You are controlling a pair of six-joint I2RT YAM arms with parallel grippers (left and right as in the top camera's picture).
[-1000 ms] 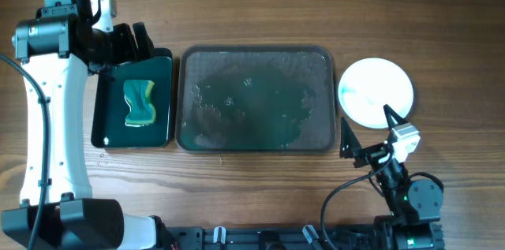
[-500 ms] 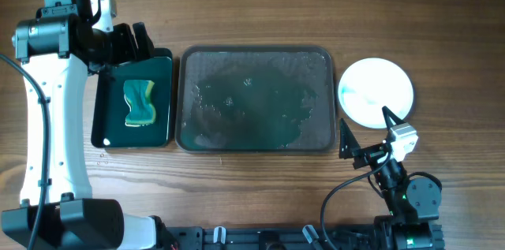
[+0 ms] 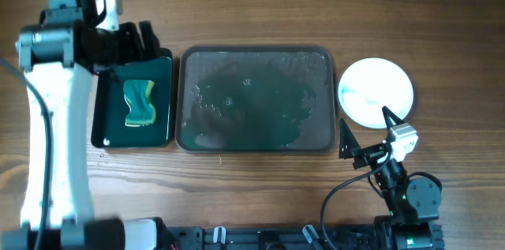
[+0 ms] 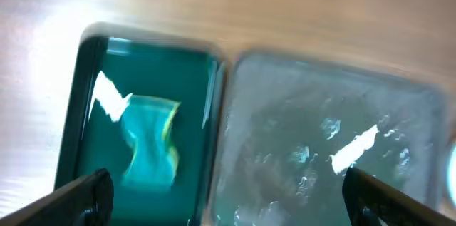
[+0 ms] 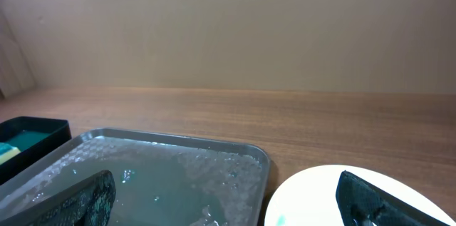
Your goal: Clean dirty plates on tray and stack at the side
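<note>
The dark grey tray point(image 3: 254, 98) lies mid-table with no plates on it, its floor wet with teal smears. White plates point(image 3: 375, 92) sit on the table just right of it; I cannot tell how many are stacked. My left gripper point(image 3: 136, 43) is open and empty above the far edge of the small black tray. My right gripper point(image 3: 368, 130) is open and empty just in front of the plates. The right wrist view shows the tray point(image 5: 157, 176) and a plate point(image 5: 342, 197) between the open fingers point(image 5: 228, 208). The left wrist view is blurred, its fingers point(image 4: 228, 204) open over the tray point(image 4: 320, 147).
A small black tray with a teal inside point(image 3: 132, 100) holds a green-yellow sponge point(image 3: 140, 102) left of the grey tray. It also shows in the left wrist view point(image 4: 89, 112) with the sponge point(image 4: 149, 147). The left arm's white body runs down the table's left side.
My left arm has shifted slightly to the right and away, blurring its wrist view. The right arm, the tray and the plates have not moved.
</note>
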